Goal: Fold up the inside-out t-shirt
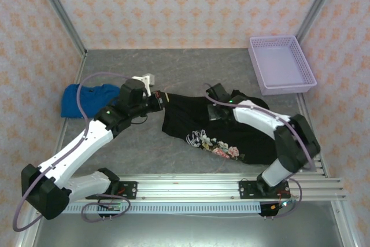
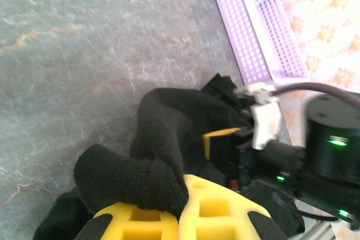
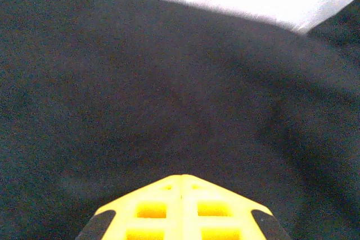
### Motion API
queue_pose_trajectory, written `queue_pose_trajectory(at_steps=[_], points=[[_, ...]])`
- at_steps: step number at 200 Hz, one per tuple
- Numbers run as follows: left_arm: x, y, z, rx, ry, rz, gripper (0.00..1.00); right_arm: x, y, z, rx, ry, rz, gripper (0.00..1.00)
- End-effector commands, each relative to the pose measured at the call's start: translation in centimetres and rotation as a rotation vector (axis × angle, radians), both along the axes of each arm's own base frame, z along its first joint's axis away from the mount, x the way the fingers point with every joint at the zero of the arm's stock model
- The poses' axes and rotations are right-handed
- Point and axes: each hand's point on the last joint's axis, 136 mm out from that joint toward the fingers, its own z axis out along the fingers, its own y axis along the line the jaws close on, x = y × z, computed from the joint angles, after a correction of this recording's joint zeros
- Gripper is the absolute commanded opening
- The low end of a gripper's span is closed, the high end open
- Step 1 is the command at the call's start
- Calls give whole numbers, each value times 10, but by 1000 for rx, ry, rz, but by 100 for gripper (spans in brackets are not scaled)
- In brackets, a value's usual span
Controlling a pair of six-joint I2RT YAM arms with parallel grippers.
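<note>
Yellow fingers of the left gripper are pinched tight on the black t-shirt. The right gripper is closed too and is pressed against the cloth.

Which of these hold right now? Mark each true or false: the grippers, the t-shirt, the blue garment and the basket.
1. The left gripper is shut on the black t-shirt. True.
2. The blue garment lies in the lavender basket. False: it lies on the table at the left, and the basket stands far right.
3. The right gripper hangs wide open. False: it is shut, tips against the black cloth.
4. A floral print shows on the t-shirt's near side. True.
</note>
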Motion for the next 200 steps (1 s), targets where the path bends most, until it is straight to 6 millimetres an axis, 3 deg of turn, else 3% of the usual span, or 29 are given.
queue_pose_trajectory(at_steps=[1,13,26,46,58,72,87,108,117,151,178,200], points=[[10,17,59,-32,-168,57,0,14,-8,113,160,-250,-13,0],[8,23,81,-34,-226,67,0,7,-21,148,196,-321,-27,0],[4,29,96,-18,-270,73,0,-5,-37,172,207,-376,-47,0],[-4,44,103,66,-308,88,0,-29,-60,192,190,-433,-78,0],[-10,53,101,96,-312,99,0,-41,-60,196,220,-456,-46,0],[-14,50,97,87,-312,77,0,-46,-36,176,291,-399,57,0],[-14,44,88,74,-289,49,0,-40,-1,147,355,-333,157,31],[-12,41,79,78,-256,37,0,-33,48,115,303,-314,300,70],[-12,40,77,74,-251,33,0,-29,67,96,270,-287,350,80],[-10,37,72,80,-240,22,0,-10,116,44,266,-222,449,83],[-9,35,71,79,-236,12,0,6,139,15,249,-200,484,82],[-9,36,71,85,-238,15,0,24,153,11,247,-215,490,62]])
